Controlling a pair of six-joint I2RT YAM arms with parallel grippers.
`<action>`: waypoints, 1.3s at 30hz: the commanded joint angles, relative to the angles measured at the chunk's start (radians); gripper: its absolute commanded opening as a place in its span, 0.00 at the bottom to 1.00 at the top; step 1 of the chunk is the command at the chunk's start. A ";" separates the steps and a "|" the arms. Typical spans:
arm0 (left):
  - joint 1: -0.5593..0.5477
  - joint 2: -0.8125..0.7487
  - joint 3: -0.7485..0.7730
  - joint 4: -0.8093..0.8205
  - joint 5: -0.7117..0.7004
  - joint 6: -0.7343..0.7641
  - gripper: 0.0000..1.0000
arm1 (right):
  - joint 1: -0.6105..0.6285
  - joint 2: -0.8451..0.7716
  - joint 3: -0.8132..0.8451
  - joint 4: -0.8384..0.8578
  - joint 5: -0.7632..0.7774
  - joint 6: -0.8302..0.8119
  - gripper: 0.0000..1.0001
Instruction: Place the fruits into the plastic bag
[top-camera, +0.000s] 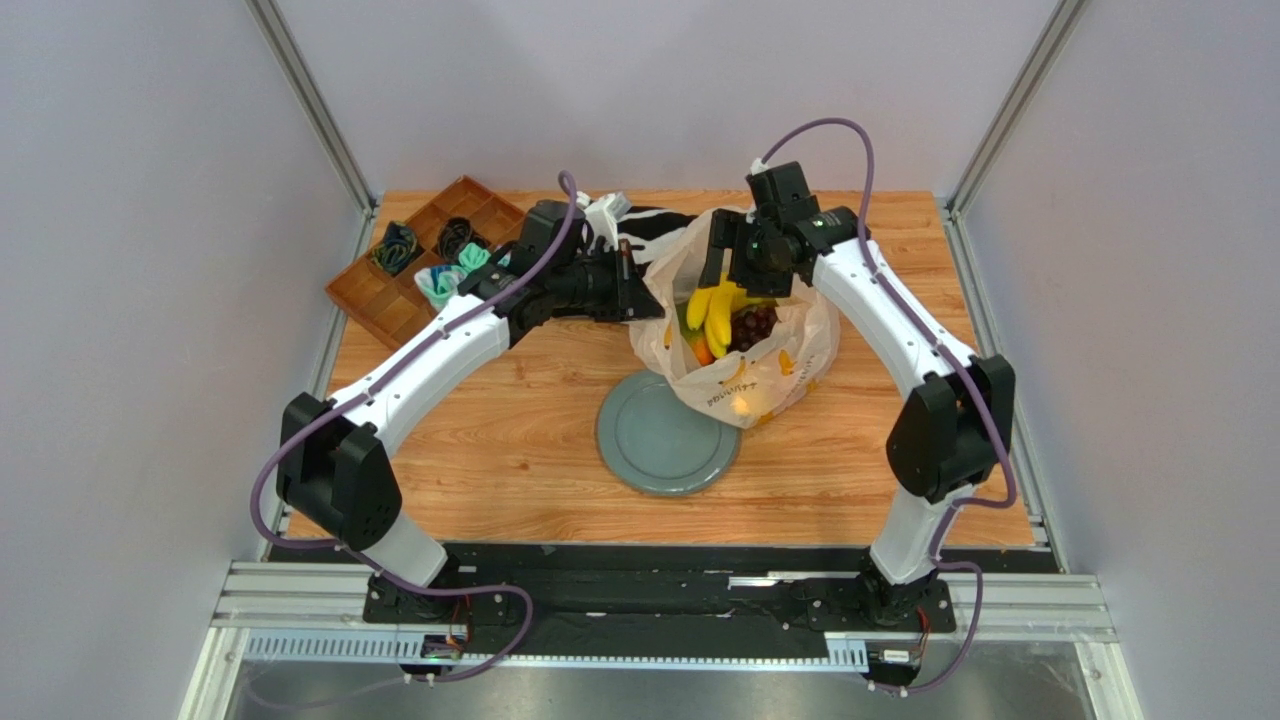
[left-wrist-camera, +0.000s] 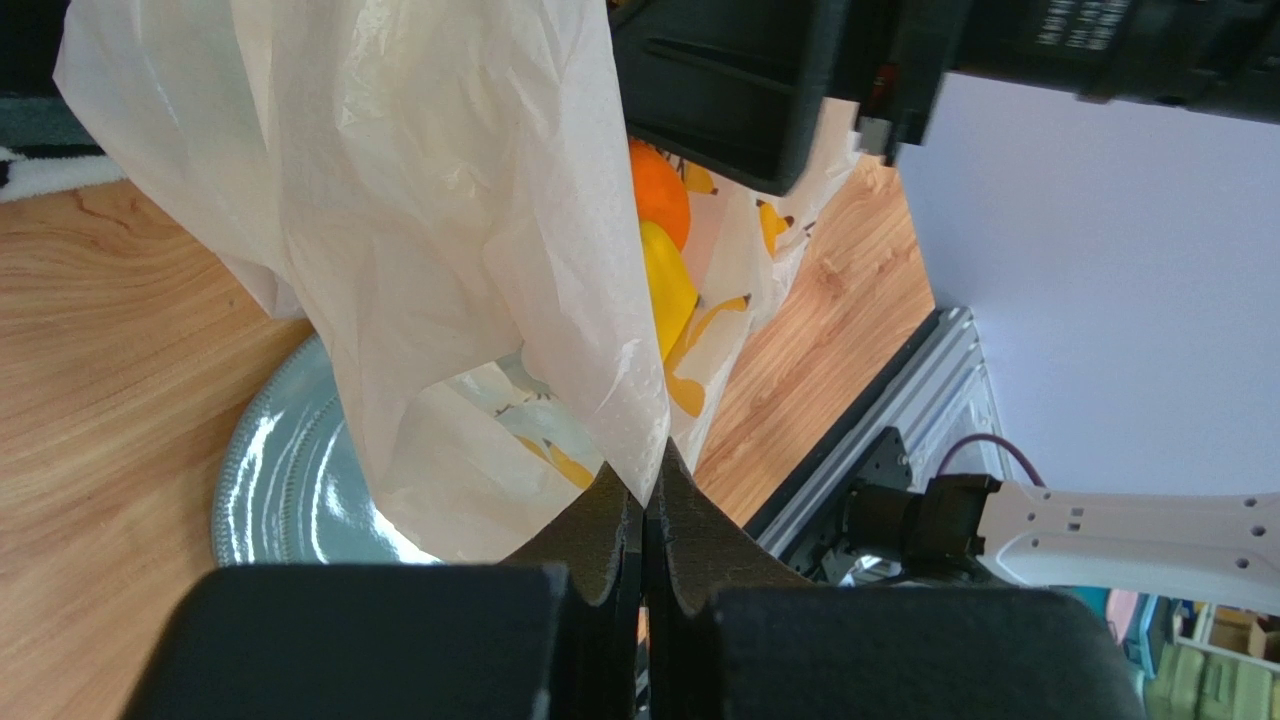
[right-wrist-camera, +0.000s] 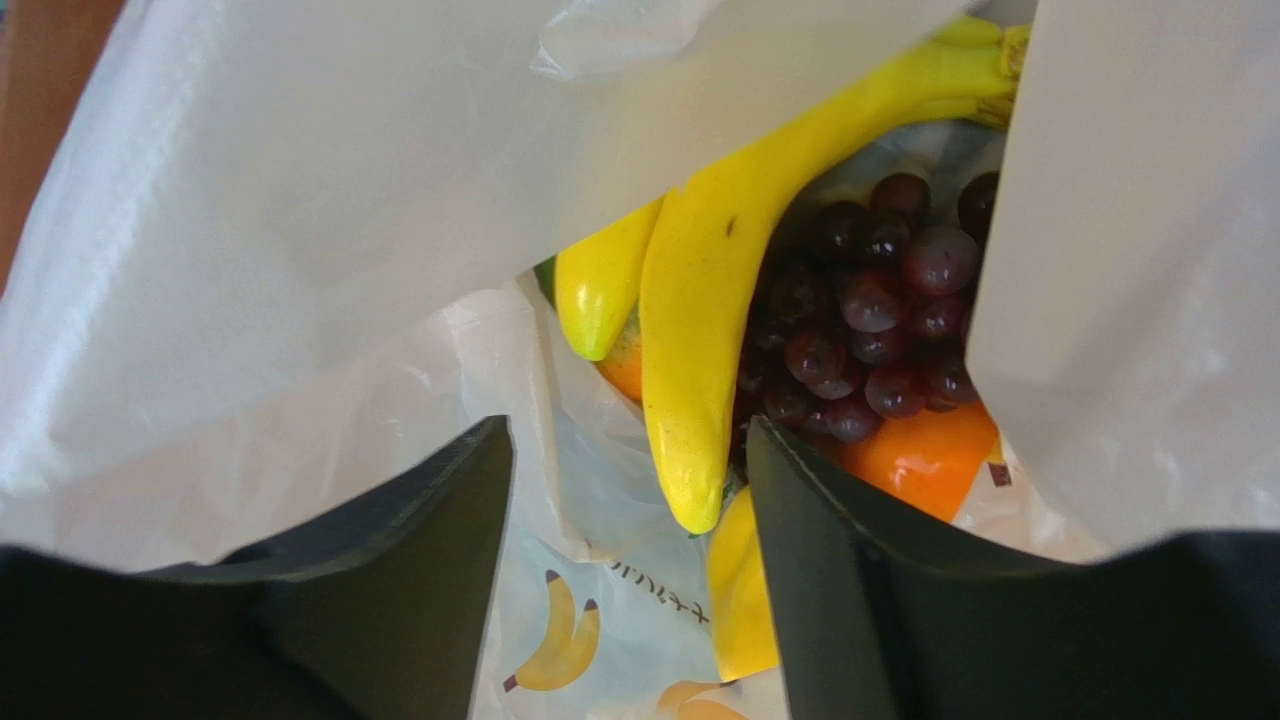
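The plastic bag (top-camera: 747, 375) stands on the table, and my left gripper (left-wrist-camera: 646, 483) is shut on its thin left edge (left-wrist-camera: 451, 195), holding it up. My right gripper (right-wrist-camera: 628, 435) is open just above the bag's mouth (top-camera: 736, 267), with nothing between its fingers. Inside the bag lie the yellow bananas (right-wrist-camera: 721, 285), dark purple grapes (right-wrist-camera: 872, 315), a round orange (right-wrist-camera: 917, 458), a small yellow fruit (right-wrist-camera: 744, 593) and an orange-green fruit (right-wrist-camera: 624, 368) half hidden under the bananas. The left wrist view shows the orange (left-wrist-camera: 661, 188) and a yellow fruit (left-wrist-camera: 666, 285) through the opening.
A round grey plate (top-camera: 646, 443) lies right in front of the bag, touching its base. A zebra-striped cloth (top-camera: 649, 225) lies behind the bag. A wooden compartment tray (top-camera: 428, 255) with small items sits at the back left.
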 joint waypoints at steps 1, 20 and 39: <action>-0.002 0.007 0.042 0.024 0.006 -0.005 0.00 | 0.009 -0.222 -0.012 0.088 -0.064 -0.090 0.81; -0.002 0.007 0.042 0.036 0.017 -0.014 0.00 | 0.210 -0.158 -0.112 -0.148 0.581 -0.299 0.67; -0.002 -0.033 0.008 0.047 0.017 -0.025 0.00 | 0.184 0.179 -0.055 -0.030 1.056 -0.422 0.71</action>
